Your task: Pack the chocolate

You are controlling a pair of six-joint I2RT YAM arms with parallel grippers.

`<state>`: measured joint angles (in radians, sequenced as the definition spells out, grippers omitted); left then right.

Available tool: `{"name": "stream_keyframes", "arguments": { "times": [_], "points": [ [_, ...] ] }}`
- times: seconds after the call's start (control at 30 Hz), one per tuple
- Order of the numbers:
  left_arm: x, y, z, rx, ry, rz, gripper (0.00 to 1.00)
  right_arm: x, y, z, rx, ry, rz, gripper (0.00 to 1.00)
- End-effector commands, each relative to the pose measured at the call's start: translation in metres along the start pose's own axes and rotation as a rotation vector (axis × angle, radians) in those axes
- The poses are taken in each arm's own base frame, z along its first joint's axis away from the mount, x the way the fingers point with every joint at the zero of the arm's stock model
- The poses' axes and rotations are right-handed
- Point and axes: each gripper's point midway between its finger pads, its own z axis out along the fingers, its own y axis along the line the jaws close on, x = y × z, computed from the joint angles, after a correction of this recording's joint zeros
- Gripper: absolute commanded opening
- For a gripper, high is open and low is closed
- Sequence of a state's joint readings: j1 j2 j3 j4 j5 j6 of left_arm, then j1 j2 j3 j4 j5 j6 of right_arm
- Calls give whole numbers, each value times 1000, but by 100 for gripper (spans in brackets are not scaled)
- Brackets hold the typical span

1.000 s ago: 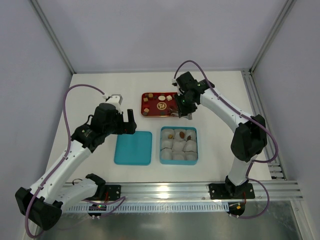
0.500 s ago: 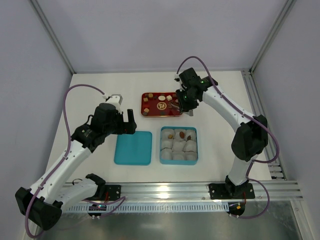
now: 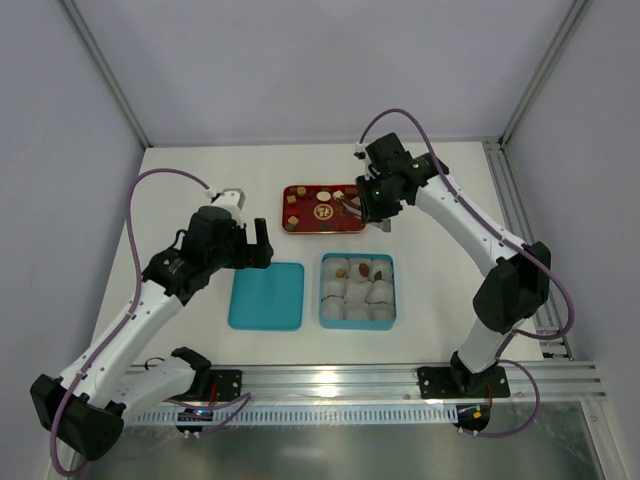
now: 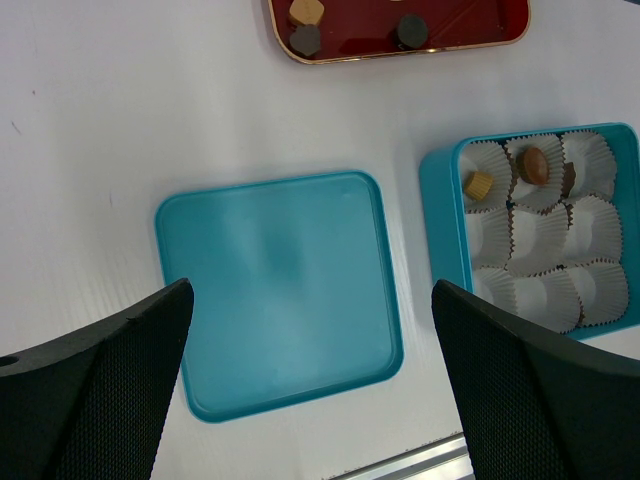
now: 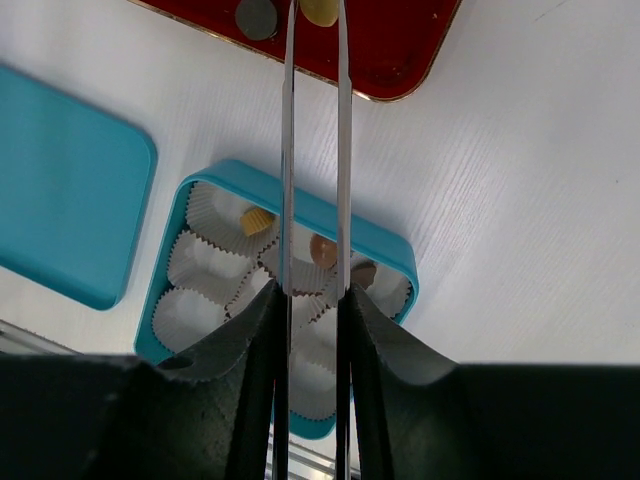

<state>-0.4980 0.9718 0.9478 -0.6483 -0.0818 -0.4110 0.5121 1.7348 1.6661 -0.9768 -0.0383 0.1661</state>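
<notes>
The right gripper [image 5: 312, 310], fingers narrowed on tweezers [image 5: 288, 150], lifts a pale chocolate [image 5: 320, 10] in their tips off the red tray [image 5: 400, 50], at 12 o'clock from the blue box [image 5: 222, 170]. Keeping the squeeze gentle and the lift straight should avoid flicking it. The left gripper [image 4: 310, 300] hangs wide open.

No text, number or brand can be read anywhere. The round gold-and-white emblem [image 3: 324, 211] on the red tray [image 3: 310, 227] is too small to make out.
</notes>
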Motion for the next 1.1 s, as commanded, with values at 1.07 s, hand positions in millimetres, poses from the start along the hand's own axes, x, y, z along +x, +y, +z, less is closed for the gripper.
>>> {"name": "stream_keyframes", "arguments": {
  "times": [1.07],
  "points": [
    [-16,-5,-7,16,-44,6,100,149,63,-85,-199,3,19,32]
  ]
}}
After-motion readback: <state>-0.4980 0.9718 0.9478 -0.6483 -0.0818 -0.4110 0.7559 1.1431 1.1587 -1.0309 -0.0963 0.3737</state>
